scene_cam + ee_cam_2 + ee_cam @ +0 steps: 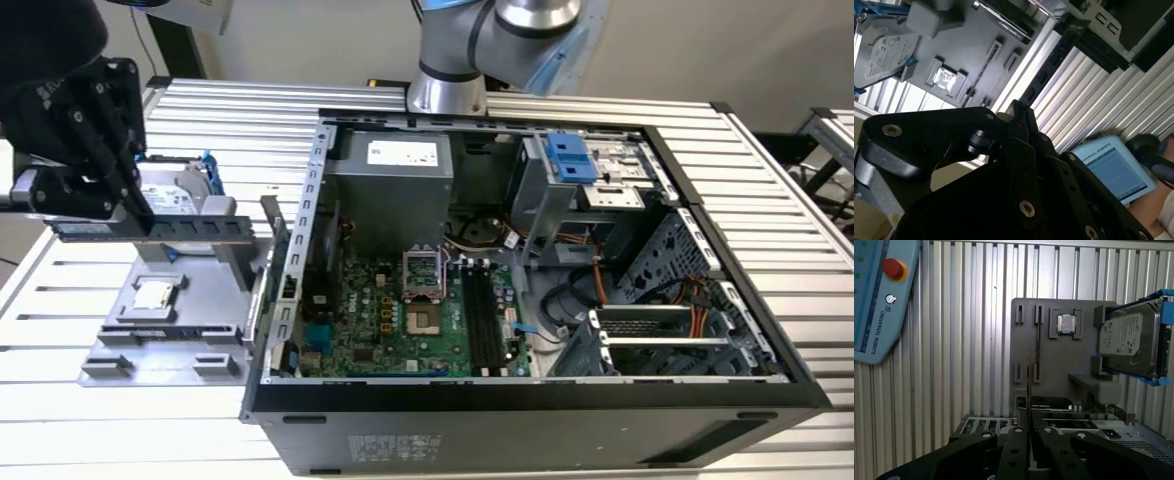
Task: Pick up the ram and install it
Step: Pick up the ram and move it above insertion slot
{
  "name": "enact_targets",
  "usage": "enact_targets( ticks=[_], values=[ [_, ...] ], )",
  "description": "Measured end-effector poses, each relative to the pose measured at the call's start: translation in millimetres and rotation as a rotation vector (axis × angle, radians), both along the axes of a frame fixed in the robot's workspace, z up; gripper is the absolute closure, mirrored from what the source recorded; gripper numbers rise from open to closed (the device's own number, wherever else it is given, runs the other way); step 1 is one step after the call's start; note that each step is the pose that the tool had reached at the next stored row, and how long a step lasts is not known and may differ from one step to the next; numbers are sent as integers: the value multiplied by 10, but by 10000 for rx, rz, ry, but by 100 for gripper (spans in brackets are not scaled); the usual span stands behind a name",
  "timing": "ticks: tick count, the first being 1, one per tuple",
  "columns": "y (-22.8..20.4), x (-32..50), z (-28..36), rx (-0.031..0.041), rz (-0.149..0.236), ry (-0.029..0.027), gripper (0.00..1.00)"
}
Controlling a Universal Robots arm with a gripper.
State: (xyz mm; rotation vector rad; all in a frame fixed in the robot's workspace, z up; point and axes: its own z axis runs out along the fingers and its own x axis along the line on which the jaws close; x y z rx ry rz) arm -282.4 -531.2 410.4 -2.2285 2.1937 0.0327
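My gripper [114, 222] is shut on the ram [187, 229], a long thin stick held level on its edge. It hangs above the grey holder plate [200, 300], at the exterior view's left of the open computer case [534, 400]. In the first wrist view the ram [1028, 385] shows edge-on, rising out of the gripper [1028, 432] over the empty holder grooves [1037, 335]. The second wrist view shows the ram [1054, 60] as a dark strip reaching out from the gripper [1019, 112]. The motherboard's black slots [483, 315] lie inside the case, right of the processor socket [423, 290].
On the holder plate sit a small square silver chip [156, 295] and a silver hard drive in a blue frame [174, 190]. A blue teach pendant [879, 300] lies on the ribbed table [969, 365]. The case wall [300, 260] stands between the ram and the motherboard.
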Motion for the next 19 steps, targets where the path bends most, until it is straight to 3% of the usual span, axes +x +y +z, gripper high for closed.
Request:
enact_targets(
  ticks=[19],
  values=[
    [0, 571, 0, 0, -1, 73, 100]
  ],
)
